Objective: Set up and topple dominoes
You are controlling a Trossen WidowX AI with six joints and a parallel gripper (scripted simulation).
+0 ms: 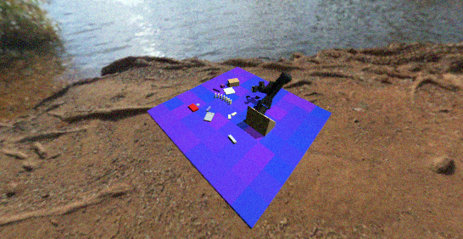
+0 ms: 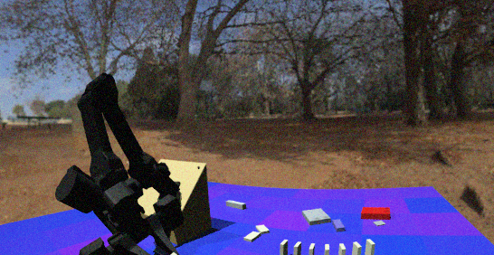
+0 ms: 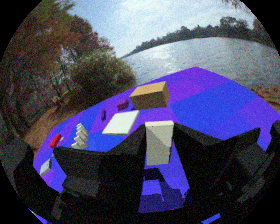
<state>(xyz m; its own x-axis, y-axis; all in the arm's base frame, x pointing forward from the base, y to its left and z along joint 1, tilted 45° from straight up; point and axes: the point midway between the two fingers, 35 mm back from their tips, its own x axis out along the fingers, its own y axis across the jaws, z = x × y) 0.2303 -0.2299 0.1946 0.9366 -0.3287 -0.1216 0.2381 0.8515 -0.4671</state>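
Note:
My gripper (image 1: 255, 89) (image 3: 159, 127) is shut on a white domino (image 3: 159, 135), held off the mat, with the arm's shadow on the mat below. In the exterior view the fingertips are at the bottom edge, partly cut off. Several white dominoes (image 2: 356, 249) (image 3: 80, 136) stand in a row to one side of the gripper, apart from it; the top view shows them upright and evenly spaced. Two small pale pieces (image 2: 251, 236) (image 1: 229, 116) lie flat near the row. A longer white block (image 1: 231, 139) (image 2: 235, 204) lies farther off.
A tan wedge-shaped block (image 1: 260, 122) (image 2: 201, 203) stands beside the arm's base. A white slab (image 1: 229, 91) (image 3: 121, 123) and a brown box (image 1: 233, 81) (image 3: 150, 95) are beyond the row. A grey slab (image 1: 209, 116) (image 2: 316, 216), a purple block (image 2: 338, 225) and a red block (image 1: 193, 108) (image 2: 375, 213) lie on the other side.

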